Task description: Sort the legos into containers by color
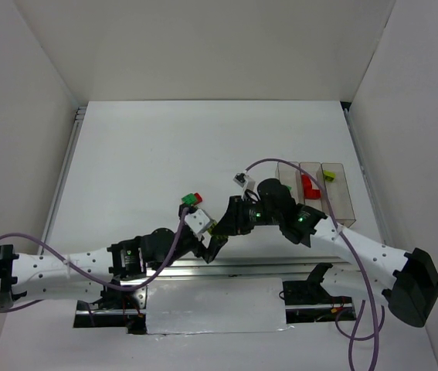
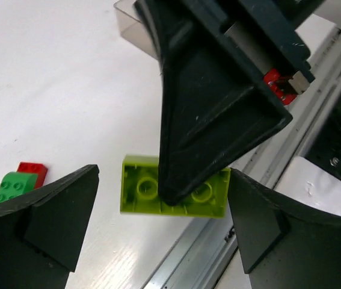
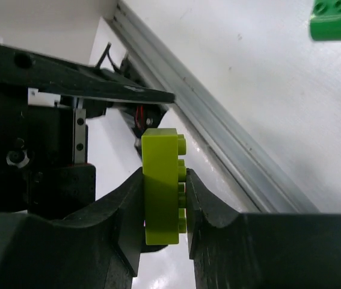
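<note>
My right gripper (image 3: 164,177) is shut on a yellow-green lego (image 3: 161,186), pinching it on its stud face and its flat back, and holds it on edge well above the table near the metal rail. In the left wrist view this lego (image 2: 139,192) hangs between my left gripper's (image 2: 163,180) open fingers (image 2: 44,229), with the right gripper's finger (image 2: 218,108) over it. In the top view both grippers meet at the table's near centre, left (image 1: 209,243), right (image 1: 222,226). The three clear containers (image 1: 344,202) stand at right, holding a red lego (image 1: 307,185) and a yellow-green lego (image 1: 329,175).
A green lego (image 1: 191,199) and a red lego (image 1: 198,195) lie together just behind the grippers; they also show in the left wrist view, green (image 2: 14,186) and red (image 2: 33,171). A metal rail (image 1: 203,270) runs along the near table edge.
</note>
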